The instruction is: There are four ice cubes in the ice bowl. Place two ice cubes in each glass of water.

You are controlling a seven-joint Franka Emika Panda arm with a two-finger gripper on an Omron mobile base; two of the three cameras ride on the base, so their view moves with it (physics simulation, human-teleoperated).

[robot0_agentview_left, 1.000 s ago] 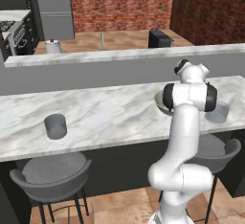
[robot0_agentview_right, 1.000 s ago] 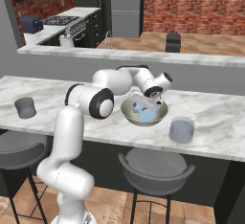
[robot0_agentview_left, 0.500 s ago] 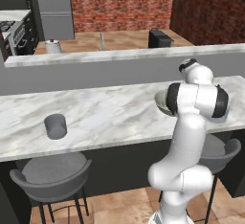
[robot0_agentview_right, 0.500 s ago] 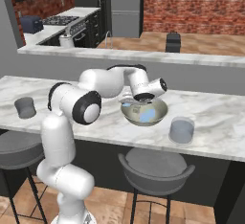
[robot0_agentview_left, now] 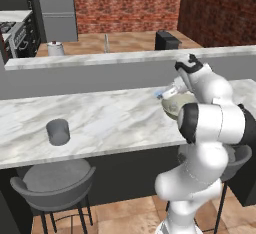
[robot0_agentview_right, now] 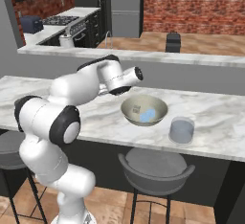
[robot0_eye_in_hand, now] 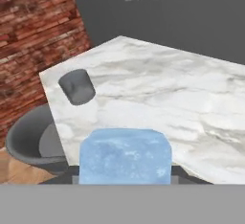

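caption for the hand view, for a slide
Ice cube held in the hand, carried over the marble counter toward a far glass.

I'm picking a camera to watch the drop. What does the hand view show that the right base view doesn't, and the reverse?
Hand view: an ice cube close up, held in the jaws, and a lone glass ahead near the counter's end. Right base view: the ice bowl with cubes inside, and another glass beside it. Both: the marble counter.
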